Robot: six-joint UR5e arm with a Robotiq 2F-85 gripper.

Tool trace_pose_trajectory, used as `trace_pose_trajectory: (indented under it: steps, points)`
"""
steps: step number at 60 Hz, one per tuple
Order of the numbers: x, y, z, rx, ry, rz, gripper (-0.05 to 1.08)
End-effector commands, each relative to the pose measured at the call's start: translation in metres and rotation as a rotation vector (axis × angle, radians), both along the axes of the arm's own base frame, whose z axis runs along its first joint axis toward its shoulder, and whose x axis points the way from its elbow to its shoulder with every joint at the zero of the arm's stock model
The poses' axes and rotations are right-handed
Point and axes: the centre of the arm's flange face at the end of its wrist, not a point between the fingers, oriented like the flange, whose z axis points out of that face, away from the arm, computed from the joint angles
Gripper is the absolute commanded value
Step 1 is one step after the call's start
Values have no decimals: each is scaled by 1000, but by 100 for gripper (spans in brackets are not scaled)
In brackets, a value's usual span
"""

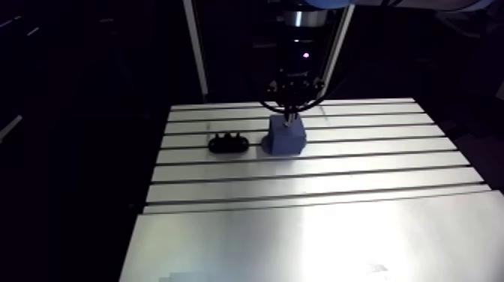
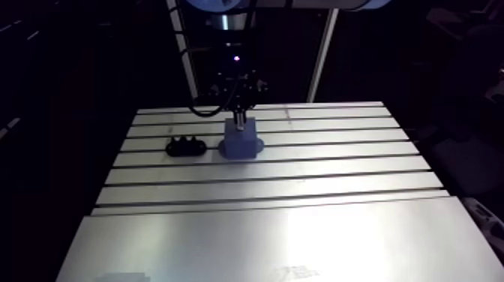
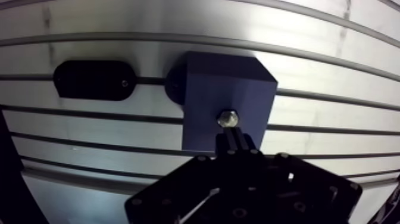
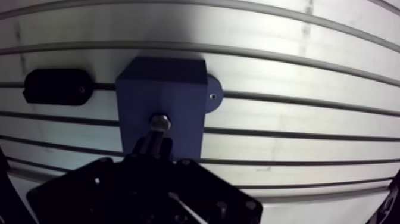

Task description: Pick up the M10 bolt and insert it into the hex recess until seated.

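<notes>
The fingers (image 3: 238, 142) are sitting close together and pinching the M10 bolt (image 3: 227, 118), whose hex head is showing just past their tips in the wrist view. The bolt is hanging directly over the top face of the blue block (image 3: 208, 83), so nothing is separating it sideways from its target. Its long axis is probably running in line with the fingers, straight down toward the block, though only the head end is showing and the shank is hidden. The hex recess is not showing either, since the bolt head is covering that spot, and whether the head is touching the block or hovering just above it cannot be told. In the arm view the fingers are reaching right down to the block's top. Beside the block, a black holder (image 3: 95, 78) is lying on the slotted tabletop (image 3: 333, 128), just apart from it. The coming push is looking like a straight descent along the bolt's own axis.
</notes>
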Motion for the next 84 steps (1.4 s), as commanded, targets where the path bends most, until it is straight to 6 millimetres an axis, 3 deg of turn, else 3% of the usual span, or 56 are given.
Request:
trace_pose_trajectory:
  steps: [1, 84]
  points:
    - [1, 0, -2, -1, -6, 1, 108]
    - [0, 1, -12, -2, -20, 4, 108]
